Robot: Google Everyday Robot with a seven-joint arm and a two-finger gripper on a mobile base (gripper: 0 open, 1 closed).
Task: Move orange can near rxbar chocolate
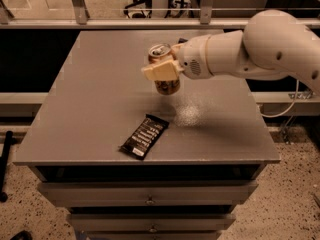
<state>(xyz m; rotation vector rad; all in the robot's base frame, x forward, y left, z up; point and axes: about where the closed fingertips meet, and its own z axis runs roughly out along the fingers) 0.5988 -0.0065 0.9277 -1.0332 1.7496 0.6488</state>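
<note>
The gripper (162, 72) is closed around the orange can (167, 86), holding it upright, silver top up, over the middle of the grey counter (95, 89). The rxbar chocolate (144, 136) lies flat on the counter below and slightly left of the gripper, nearer the front edge, apart from the can.

Smooth white rounded arm (270, 44), bulbous joints, dotted grille (194, 68) near wrist; cream blocky tool (161, 71) above table (100, 94) middle.
</note>
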